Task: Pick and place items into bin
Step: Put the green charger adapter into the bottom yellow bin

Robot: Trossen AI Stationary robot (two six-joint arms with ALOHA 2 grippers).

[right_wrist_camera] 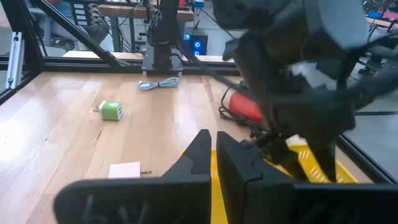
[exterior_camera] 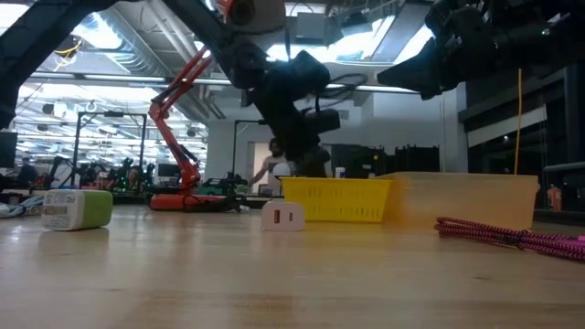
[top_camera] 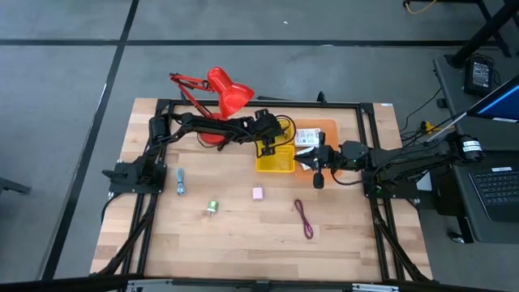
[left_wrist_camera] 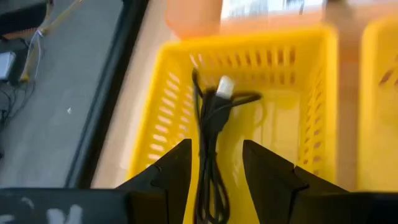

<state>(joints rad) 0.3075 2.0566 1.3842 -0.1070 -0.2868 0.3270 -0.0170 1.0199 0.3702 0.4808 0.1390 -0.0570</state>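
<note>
The left end effector (left_wrist_camera: 214, 171) hangs over the yellow bin (top_camera: 275, 160) with its fingers (left_wrist_camera: 171, 174) parted, and the black cord (left_wrist_camera: 210, 134) lies between them, running down into the bin; it looks released, or close to it, though whether a finger touches it I cannot tell. This appears to be the drop step. To do it well, the fingers should open wide enough for the cord to fall clear, and the arm should lift straight up so no loop catches and drags back over the bin wall. The cord's white plug end (left_wrist_camera: 224, 86) already rests on the bin floor, which suggests the drop is well placed.

The right end effector (right_wrist_camera: 214, 155) waits just beside the bin on its right side, fingers pressed together and holding nothing, over the orange tray (top_camera: 324, 128).

On the table (top_camera: 243, 243), the rest of the items lie well apart from the bin: the maroon cord (top_camera: 304, 217), a pale coiled cable (top_camera: 180, 181) near the left arm's base, the green piece (top_camera: 212, 208), and the tiny pink block (top_camera: 257, 193). A white packet (top_camera: 306, 136) sits on the tray.
</note>
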